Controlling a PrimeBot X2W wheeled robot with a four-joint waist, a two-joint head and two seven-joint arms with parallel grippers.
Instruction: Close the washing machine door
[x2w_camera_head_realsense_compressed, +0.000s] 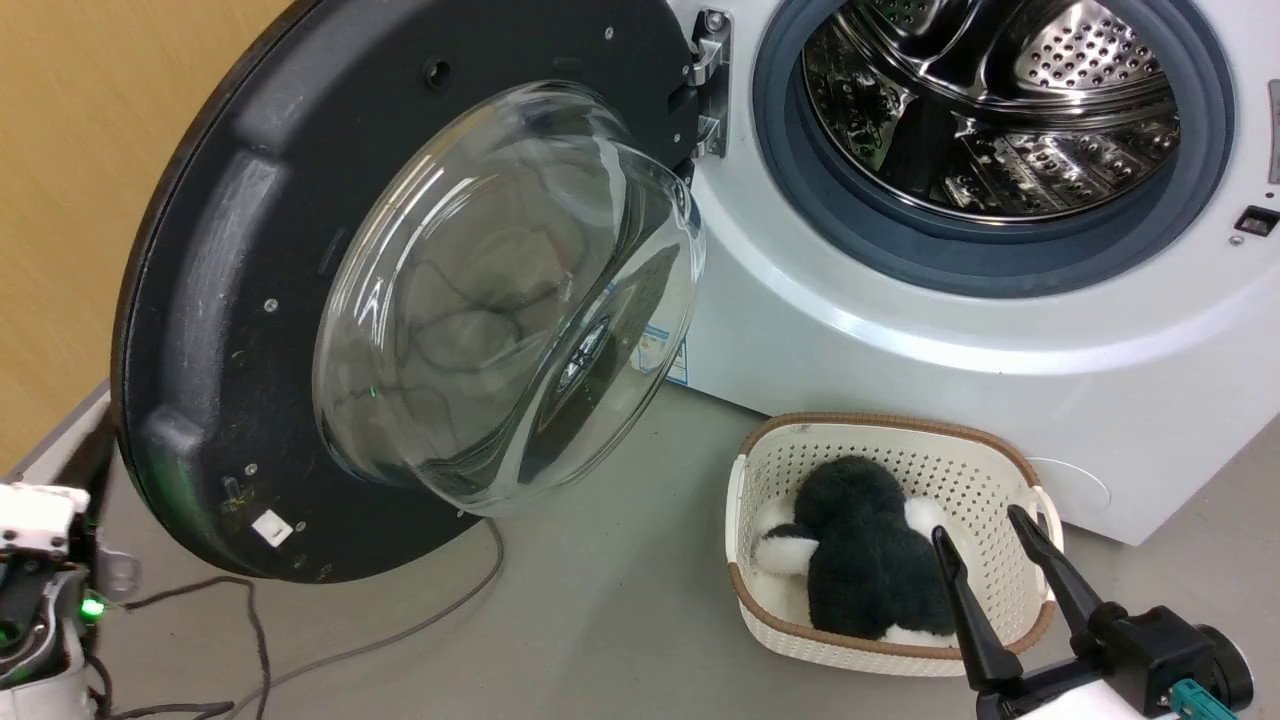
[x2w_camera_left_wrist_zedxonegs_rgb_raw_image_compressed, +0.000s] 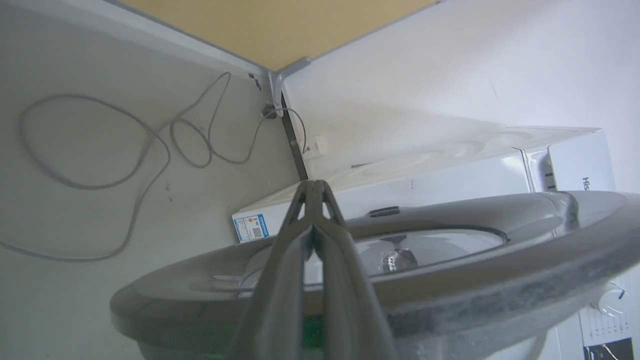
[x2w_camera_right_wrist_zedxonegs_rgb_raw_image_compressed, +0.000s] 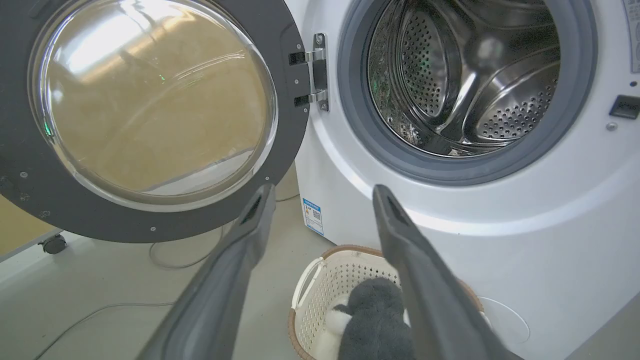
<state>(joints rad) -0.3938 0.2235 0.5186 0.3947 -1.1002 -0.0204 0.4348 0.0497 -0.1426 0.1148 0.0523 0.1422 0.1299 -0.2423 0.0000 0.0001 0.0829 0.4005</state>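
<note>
At the left of the washing machine (x2w_camera_head_realsense_compressed: 900, 330), the washing machine door (x2w_camera_head_realsense_compressed: 220, 300) is swung wide open on its hinge. The right hand (x2w_camera_head_realsense_compressed: 978, 525) is held spread over a cream basket (x2w_camera_head_realsense_compressed: 980, 480); the left hand (x2w_camera_left_wrist_zedxonegs_rgb_raw_image_compressed: 314, 186) is pressed together near the door's rim.

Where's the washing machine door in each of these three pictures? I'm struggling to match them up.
Head view: the door fills the left and centre, swung open.
Left wrist view: the door lies across the bottom, nearly edge-on.
Right wrist view: the door sits upper left, open.
Shared landmark: the small blue label.
</note>
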